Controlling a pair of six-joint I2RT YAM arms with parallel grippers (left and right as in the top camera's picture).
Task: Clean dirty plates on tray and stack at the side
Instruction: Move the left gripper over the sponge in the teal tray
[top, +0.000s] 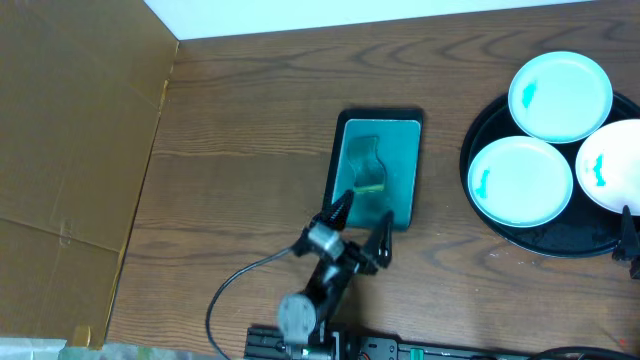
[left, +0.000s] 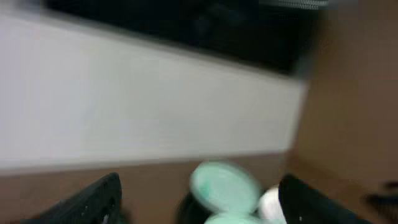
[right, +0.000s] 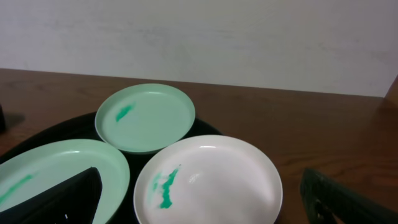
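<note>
Three round plates, one white and two pale green, with turquoise smears lie on the black tray (top: 482, 128) at the right: one at the back (top: 560, 95), one at the front left (top: 520, 180), one at the right edge (top: 612, 165). My right gripper (right: 208, 208) is open, low over the near white plate (right: 208, 180), with only a bit of the arm in the overhead view (top: 630, 238). The other two plates (right: 146, 118) (right: 43, 174) lie beyond it and to its left. My left gripper (top: 368, 208) is open and empty over the near end of the small teal tray. Its wrist view is blurred and shows the plates (left: 224, 183) far ahead.
A small rectangular black-edged teal tray (top: 408, 130) sits mid-table, holding a teal cloth-like piece (top: 364, 160) with a yellowish bit. A cardboard sheet (top: 70, 150) covers the left side. A white wall (top: 400, 12) runs along the back edge.
</note>
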